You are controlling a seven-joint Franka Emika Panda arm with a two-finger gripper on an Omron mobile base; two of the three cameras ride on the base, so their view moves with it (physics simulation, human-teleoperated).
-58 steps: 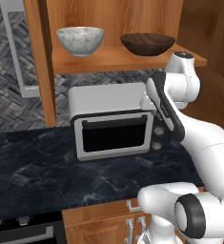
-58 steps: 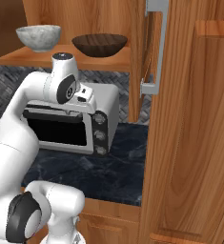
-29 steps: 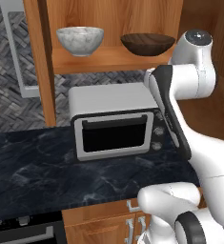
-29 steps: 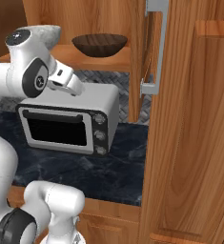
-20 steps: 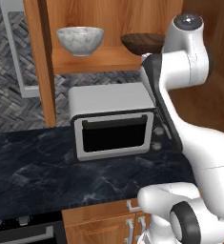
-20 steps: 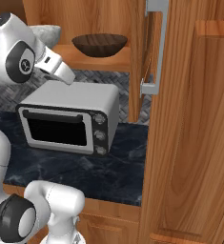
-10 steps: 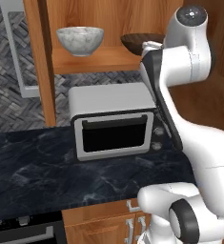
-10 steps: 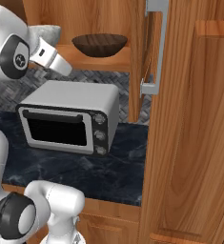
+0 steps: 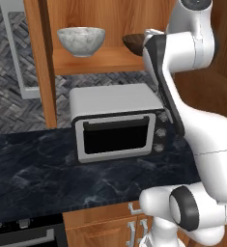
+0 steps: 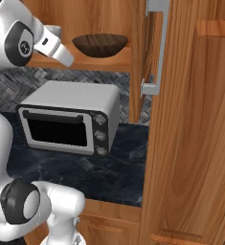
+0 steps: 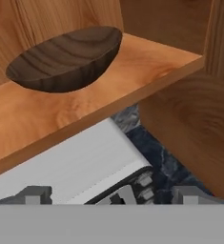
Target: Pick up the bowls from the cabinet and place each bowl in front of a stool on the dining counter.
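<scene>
A dark brown wooden bowl sits on the open shelf of the wooden cabinet. In the hand view my gripper is open, a little below and in front of that bowl and apart from it, with nothing between its fingertips. The grey-white marbled bowl stands further left on the same shelf. From the left base view my arm covers most of the wooden bowl; the right base view shows the wooden bowl whole. The dining counter and stools are out of view.
A white toaster oven stands on the dark marbled worktop right under the shelf. A tall wooden panel with a silver handle closes off the right side. A black stove front shows at the lower left.
My arm has risen from in front of the toaster oven to shelf height beside the wooden bowl. The gripper has stayed open, and both bowls are where they were.
</scene>
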